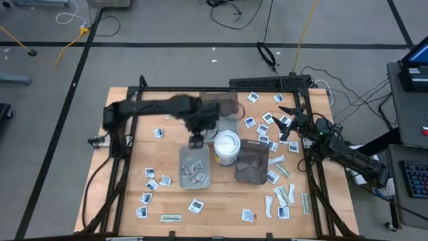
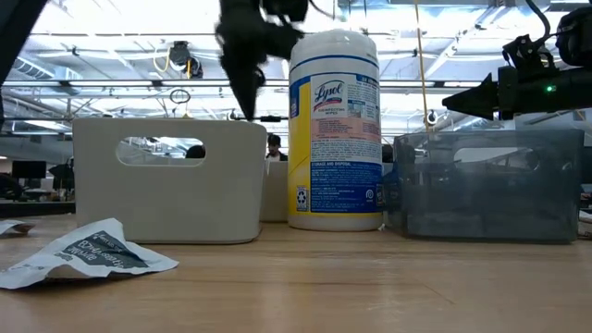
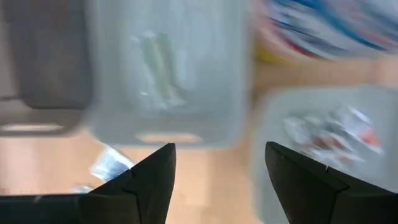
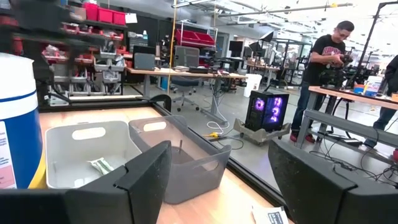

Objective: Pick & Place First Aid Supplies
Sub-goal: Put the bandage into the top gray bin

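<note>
We judge the packets (image 1: 255,98), scattered over the surface with some in the grey tray (image 1: 195,169), light, thin and slippery, best pinched at an edge; both left pincer (image 1: 196,141) and right pincer (image 1: 286,120) stand open, empty.

1. The table (image 1: 221,197) top is pale wood with a smooth, faintly glossy finish; a soft sheen shows along the bottom of the low view.
2. The light grey tray (image 2: 166,180), left of centre in the low view, looks like matt opaque plastic with smooth walls.
3. The dark tray (image 2: 486,185), at the right of the low view, is smoky translucent plastic, slightly glossy.
4. The round tub (image 2: 335,129) at centre is white plastic wrapped in a glossy printed label.
5. The packet (image 2: 83,252) at lower left of the low view is crinkled paper or foil, white with dark print.
6. The gripper fingers (image 4: 146,180) look like matt black plastic.
</note>
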{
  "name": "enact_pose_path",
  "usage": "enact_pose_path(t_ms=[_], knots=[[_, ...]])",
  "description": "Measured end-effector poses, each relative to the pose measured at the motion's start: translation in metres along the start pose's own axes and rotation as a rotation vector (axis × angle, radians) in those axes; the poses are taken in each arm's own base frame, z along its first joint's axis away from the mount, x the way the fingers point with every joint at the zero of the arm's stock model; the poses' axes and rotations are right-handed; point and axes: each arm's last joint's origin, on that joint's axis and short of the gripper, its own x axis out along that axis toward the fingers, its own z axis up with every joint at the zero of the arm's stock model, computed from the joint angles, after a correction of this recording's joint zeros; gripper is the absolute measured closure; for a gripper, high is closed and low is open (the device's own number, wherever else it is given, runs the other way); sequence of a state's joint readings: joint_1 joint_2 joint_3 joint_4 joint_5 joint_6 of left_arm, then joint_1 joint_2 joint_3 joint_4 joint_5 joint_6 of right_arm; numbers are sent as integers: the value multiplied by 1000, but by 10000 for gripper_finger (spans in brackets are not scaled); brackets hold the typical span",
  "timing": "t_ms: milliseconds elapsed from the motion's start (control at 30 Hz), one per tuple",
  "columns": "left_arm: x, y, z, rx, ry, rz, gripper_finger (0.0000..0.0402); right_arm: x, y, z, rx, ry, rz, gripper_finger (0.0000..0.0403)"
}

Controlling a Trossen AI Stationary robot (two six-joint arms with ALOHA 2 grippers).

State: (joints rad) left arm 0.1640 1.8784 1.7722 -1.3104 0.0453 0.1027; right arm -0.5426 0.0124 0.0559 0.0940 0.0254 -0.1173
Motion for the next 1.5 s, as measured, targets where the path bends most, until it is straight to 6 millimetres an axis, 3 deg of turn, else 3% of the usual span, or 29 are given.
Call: enact_pose_path(t_ms=[467, 733, 933, 1133, 1333, 1500], knots=[[-8, -151, -82, 166, 69, -71, 173, 0, 0, 0, 0, 0, 1, 140], [-11, -221, -119, 245, 70, -107, 172, 0, 0, 0, 0, 0, 1, 140], [-14, -246, -136, 205, 71, -139, 172, 0, 0, 0, 0, 0, 0, 140], [-12, -262, -140, 143, 43, -184, 172, 0, 0, 0, 0, 0, 0, 140], [12, -291, -140, 157, 19, -191, 172, 0, 0, 0, 0, 0, 0, 140], [48, -308, -138, 117, 71, -127, 172, 0, 0, 0, 0, 0, 0, 140]])
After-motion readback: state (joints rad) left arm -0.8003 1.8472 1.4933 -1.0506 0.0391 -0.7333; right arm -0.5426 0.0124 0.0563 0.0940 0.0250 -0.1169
